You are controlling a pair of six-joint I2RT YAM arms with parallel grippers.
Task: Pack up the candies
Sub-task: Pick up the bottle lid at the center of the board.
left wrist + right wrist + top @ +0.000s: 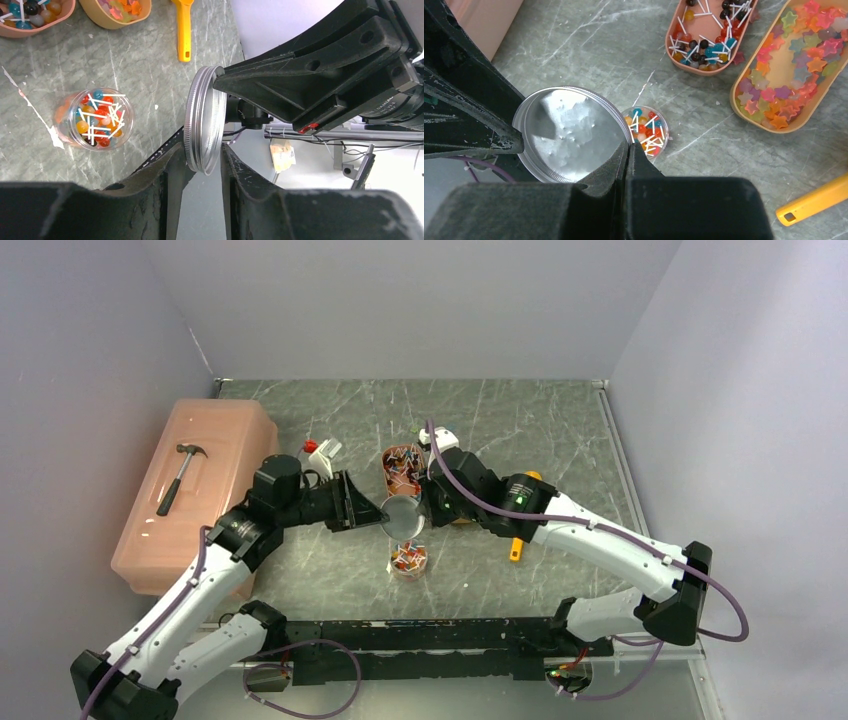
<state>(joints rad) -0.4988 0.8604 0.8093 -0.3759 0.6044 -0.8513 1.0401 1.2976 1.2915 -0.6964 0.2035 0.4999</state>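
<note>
Lid handover over the jar (95, 119). The right claw (627, 150) is clenched on the rim of the metal lid (566, 130), holding it tilted, off the table, just above and beside the jar. The left claw (201, 150) has a finger on each side of the lid's rim; can't tell if it's biting or only about touching. My guess is the left wants a grip across the lid so it can go flat onto the jar. Candies (646, 131): one batch in the uncapped jar, more in the two trays (736, 95) beyond the jar. The scoop (814, 200) lies idle, away from the jar.
</note>
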